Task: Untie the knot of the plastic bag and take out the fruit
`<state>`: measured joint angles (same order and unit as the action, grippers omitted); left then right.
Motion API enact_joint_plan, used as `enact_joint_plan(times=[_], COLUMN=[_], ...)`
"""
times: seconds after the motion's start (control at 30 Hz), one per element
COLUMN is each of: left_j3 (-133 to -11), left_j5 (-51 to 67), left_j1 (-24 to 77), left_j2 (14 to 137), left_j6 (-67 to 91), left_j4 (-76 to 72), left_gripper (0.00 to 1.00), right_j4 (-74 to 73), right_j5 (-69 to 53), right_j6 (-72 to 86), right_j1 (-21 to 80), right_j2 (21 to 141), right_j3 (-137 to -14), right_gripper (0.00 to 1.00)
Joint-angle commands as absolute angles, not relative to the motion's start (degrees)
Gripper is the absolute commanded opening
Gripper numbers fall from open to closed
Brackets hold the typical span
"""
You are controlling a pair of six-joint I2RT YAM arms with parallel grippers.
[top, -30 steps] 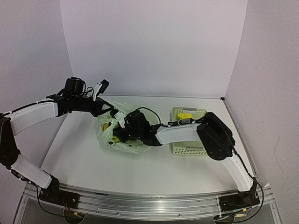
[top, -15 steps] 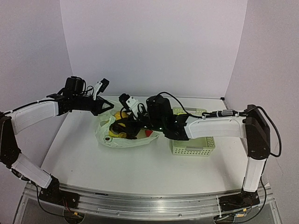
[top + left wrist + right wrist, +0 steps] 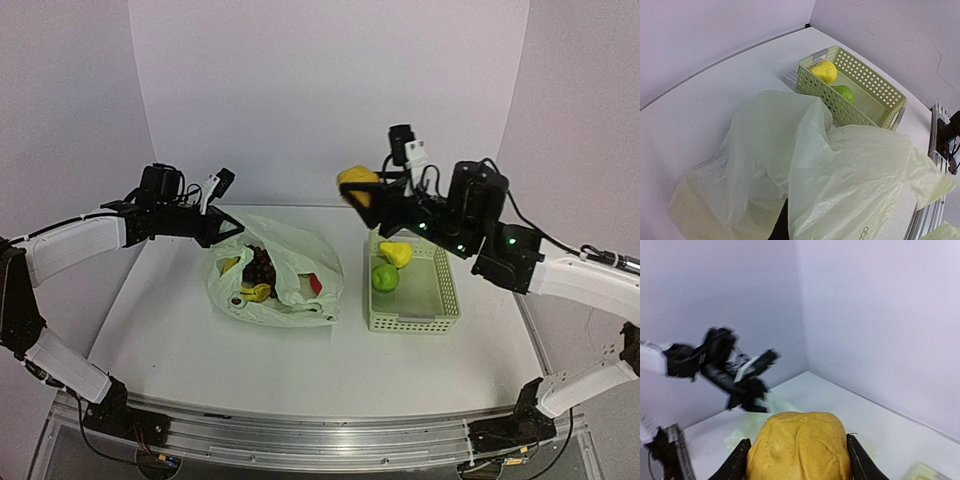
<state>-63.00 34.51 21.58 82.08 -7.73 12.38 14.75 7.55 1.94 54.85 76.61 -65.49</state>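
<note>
High above the basket (image 3: 451, 300), the right jaws clasp a yellow-orange fruit (image 3: 355, 180); the left jaws pinch tight on the plastic bag (image 3: 295, 258)'s edge.

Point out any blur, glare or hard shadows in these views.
Right wrist: the far left arm is blurred, the yellow-orange fruit up close is fairly crisp. Left wrist: plastic bag and basket sharp, no glare. Top external: even light, only soft shadows.

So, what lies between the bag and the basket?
Nothing: only a narrow strip of bare table separates bag and basket, as the top view shows.
</note>
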Motion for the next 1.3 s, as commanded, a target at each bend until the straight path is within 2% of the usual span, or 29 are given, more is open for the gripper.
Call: enact_joint_plan(times=[0.0,0.13,0.23,0.33,0.43,0.5,0.6,0.63,0.87,1.0,1.07,1.1,1.2,1.27], left_j3=[-64.3,-64.3,-64.5,-64.9,-65.2,-65.2,-65.1,-65.2,-64.9,-64.6,-64.4,-64.4,-64.6,-64.9], left_j5=[35.6,35.8,35.9,36.1,36.3,36.4,36.5,36.5,37.0,37.4,37.8,38.0,38.7,39.1], left_j1=[21.5,21.5,21.5,21.6,21.5,21.5,21.5,21.5,21.6,21.6,21.6,21.5,21.6,21.5], left_j2=[80.9,80.7,80.7,80.7,80.8,80.8,80.8,80.9,80.6,80.4,80.4,80.3,80.2,80.3], left_j6=[-8.5,-8.3,-8.3,-8.4,-8.6,-8.9,-9.2,-9.3,-10.0,-11.0,-12.1,-12.7,-15.3,-16.5], left_j4=[10.1,10.1,10.3,10.6,10.8,10.9,11.0,11.0,11.3,12.0,12.6,12.9,14.1,14.6], left_gripper=[0.00,0.00,0.00,0.00,0.00,0.00,0.00,0.00,0.00,0.00,0.00,0.00,0.00,0.00], right_j4=[-4.2,-20.3,-24.7,-27.7,-30.3,-31.8,-35.8,-37.2,-41.4,-36.7,-30.2,-24.4,-6.0,-0.6], right_j5=[34.1,38.3,34.8,31.5,31.4,30.8,29.9,30.2,26.3,19.5,11.2,2.6,-10.8,-15.3], right_j6=[13.0,21.6,25.0,27.0,27.1,26.5,26.1,25.9,21.4,11.0,3.0,0.7,3.8,7.3], right_j1=[47.2,39.7,36.1,33.9,33.2,33.1,33.1,33.1,33.9,42.2,48.5,51.1,54.2,55.7], right_j2=[74.3,78.0,82.2,86.5,90.5,92.0,93.5,93.6,90.7,89.8,89.4,89.0,90.5,94.3], right_j3=[-62.6,-62.6,-62.6,-64.1,-66.7,-68.7,-72.6,-73.7,-79.7,-85.3,-85.9,-85.5,-82.4,-84.0], right_gripper=[0.17,0.16,0.18,0.23,0.40,0.61,0.86,0.88,0.90,0.79,0.75,0.73,0.57,0.48])
